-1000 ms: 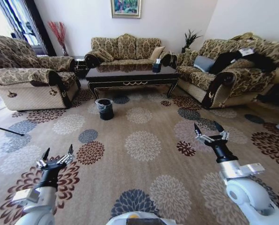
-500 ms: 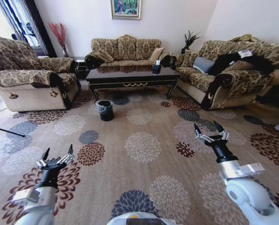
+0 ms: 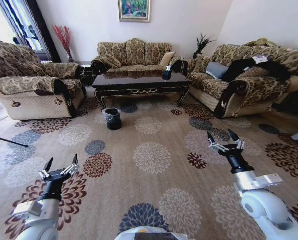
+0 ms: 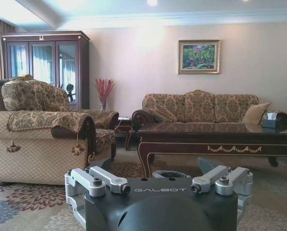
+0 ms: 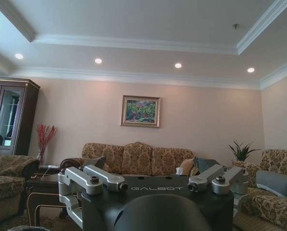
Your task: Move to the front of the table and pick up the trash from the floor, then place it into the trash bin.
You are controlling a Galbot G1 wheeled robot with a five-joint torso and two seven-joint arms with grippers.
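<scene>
The floor [image 3: 154, 130] spread out ahead as a broad tan carpet with round flower medallions in cream, brown and blue-grey. Three patterned sofas framed it: one on the left [image 3: 31, 82], one against the far wall [image 3: 131, 54], one on the right [image 3: 244, 75]. Between them stood the table [image 3: 139, 81], long, low and dark, with a gold scroll on its apron; from the left wrist view it lay ahead to the right. A small dark box [image 3: 167, 73] sat on the table's right end.

The trash bin [image 3: 112, 118], black with a greyish bag folded over its rim, stood on the carpet just in front of the table's left part, well apart from both arms. In the left wrist view its rim [image 4: 169, 174] peeked above the end effector housing.

No bottle, paper or can could be made out on the carpet; if any lay near the table, it was too small to tell.

The left end effector [image 3: 60, 166] hung low at the robot's left with its fingers spread wide and empty. The right end effector [image 3: 223, 139] hung a little farther forward on the right, likewise wide apart and holding nothing.
</scene>
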